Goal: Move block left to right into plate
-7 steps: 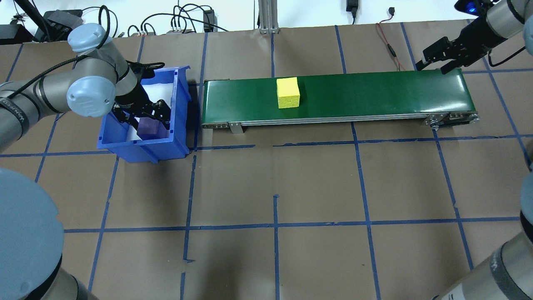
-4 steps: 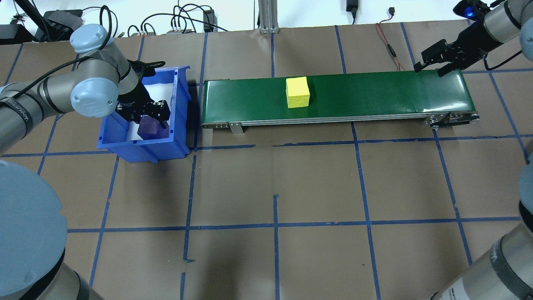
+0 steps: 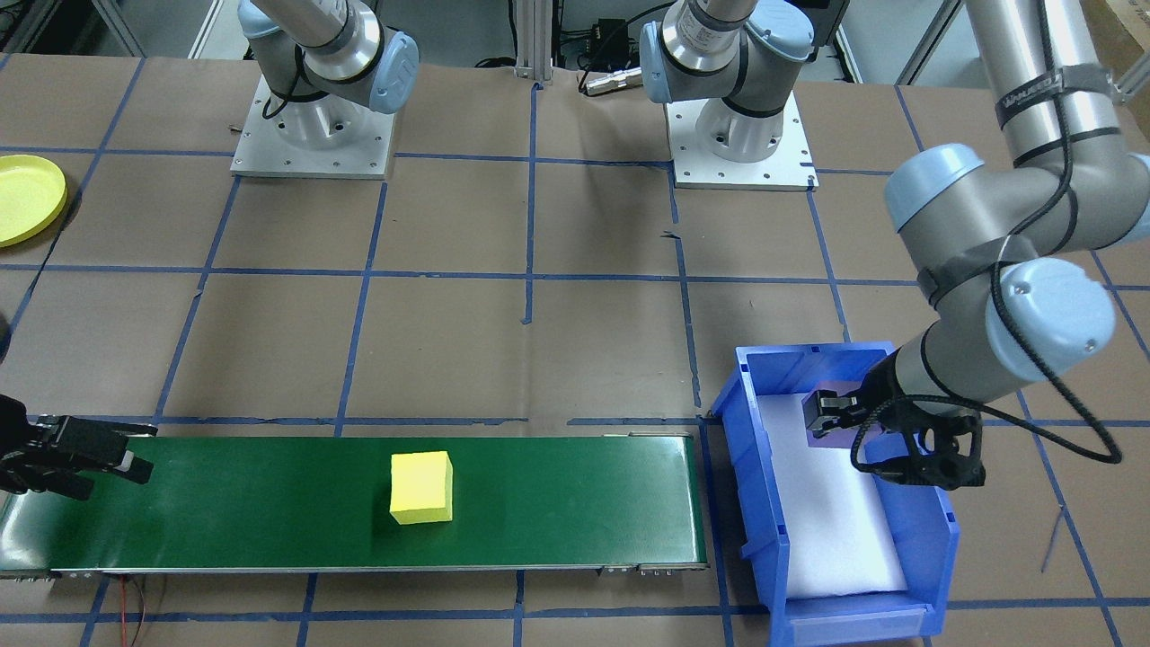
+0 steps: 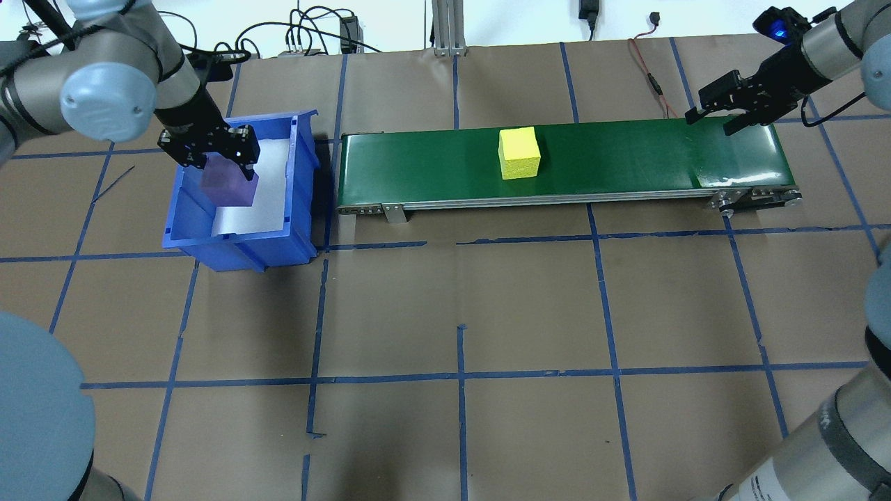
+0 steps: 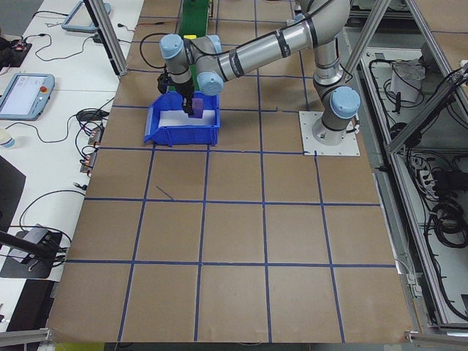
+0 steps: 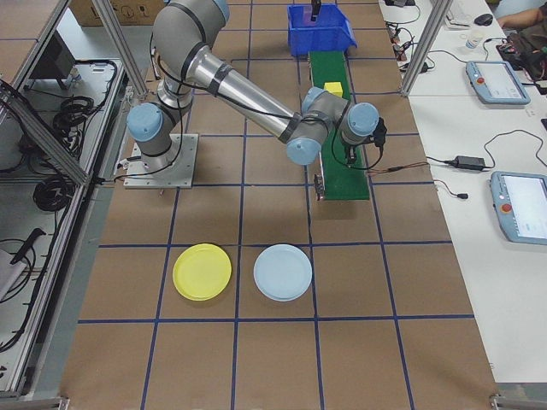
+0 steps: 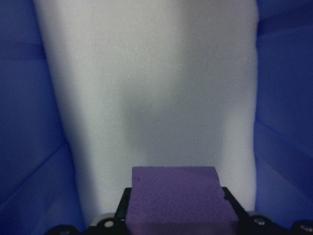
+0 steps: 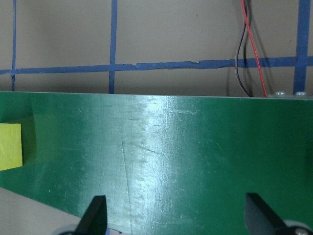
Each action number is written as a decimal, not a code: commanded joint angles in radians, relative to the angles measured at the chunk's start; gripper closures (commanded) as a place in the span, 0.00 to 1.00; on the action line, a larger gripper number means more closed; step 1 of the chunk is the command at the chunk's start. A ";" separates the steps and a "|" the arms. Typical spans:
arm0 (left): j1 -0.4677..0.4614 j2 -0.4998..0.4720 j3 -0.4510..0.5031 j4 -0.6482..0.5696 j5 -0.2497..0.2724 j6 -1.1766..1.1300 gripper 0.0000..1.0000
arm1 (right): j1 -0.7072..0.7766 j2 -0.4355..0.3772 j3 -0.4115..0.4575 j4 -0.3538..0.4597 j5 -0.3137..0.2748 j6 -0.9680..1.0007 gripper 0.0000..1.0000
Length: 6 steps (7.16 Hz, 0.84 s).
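Left end effector [image 4: 221,154] at upper left of the overhead frame, clamped on a purple block [image 4: 230,186], held above the white foam liner of the blue bin [image 4: 299,174] and clear of its floor; same purple cube at the bottom centre of the left wrist frame, pinched between black fingers [image 7: 123,208]. Right end effector [image 4: 724,111] at upper right of the overhead frame, fingers spread wide with nothing between them, poised over the far right end of the green conveyor belt [image 4: 626,160]; in the right wrist frame two black fingertips [image 8: 95,215] standing apart at the lower edge above bare green belt. Yellow block [image 4: 519,153] resting on the belt slightly right of centre in the overhead frame, well apart from both end effectors, visible only as a sliver at the left edge of the right wrist frame. Yellow plate [image 6: 202,272] on the brown surface at lower left of the right-side frame, just beside a pale blue plate [image 6: 283,272], both well apart from the belt. Same yellow plate partly cut off at the upper left edge of the front-facing frame.
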 commanded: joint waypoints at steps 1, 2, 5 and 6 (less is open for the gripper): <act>-0.075 0.024 0.113 -0.072 -0.002 -0.080 0.53 | 0.000 0.002 0.005 0.012 -0.022 0.008 0.00; -0.142 0.021 0.124 -0.053 -0.002 -0.149 0.53 | 0.000 0.001 0.023 0.008 -0.007 0.056 0.00; -0.304 -0.108 0.112 0.153 -0.016 -0.240 0.54 | 0.000 -0.001 0.024 -0.002 -0.003 0.080 0.00; -0.325 -0.142 0.109 0.177 -0.016 -0.252 0.56 | 0.000 0.001 0.024 -0.002 -0.003 0.080 0.00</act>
